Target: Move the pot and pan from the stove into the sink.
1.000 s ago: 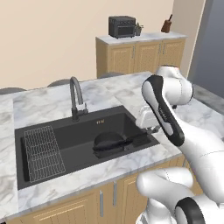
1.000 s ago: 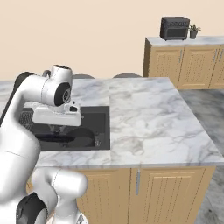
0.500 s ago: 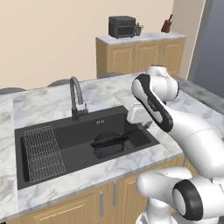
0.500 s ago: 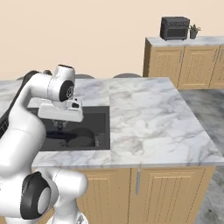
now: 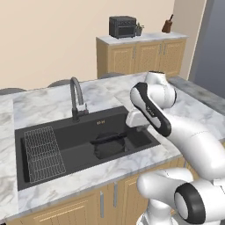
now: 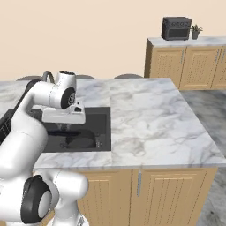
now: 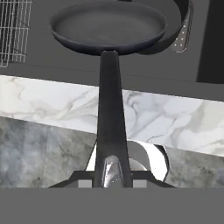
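Two cooking vessels, both over the sink (image 5: 57,132). Item: the pan (image 7: 108,26), shallow, dark grey, held tilted above the basin by its long black handle; in the hand view the handle runs straight down from the pan's rim to the bottom of the picture, where it passes between the two dark fingertips. Item: the pot (image 7: 181,30), deeper, partly hidden behind and to the right of the pan in the hand view, one riveted side showing; it sits in the right part of the basin. In the left base view the two read as one dark round mass (image 5: 110,145) on the basin floor area, hard to separate.

Item: the tool (image 7: 113,173), closed on the end of the pan's handle, fingers pressed to either side of it. From the left base view the hand hangs just over the right edge of the sink, wrist bent downward.

Item: the sink, black, rectangular, sunk into a marbled bench (image 5: 39,103). Wire rack (image 5: 41,151) on its left side; dark arched faucet (image 5: 77,99) behind the basin, upright.

Item: far counter with wooden cabinets (image 5: 140,55), carrying a dark toaster oven (image 5: 122,26) and a knife block (image 5: 167,25).
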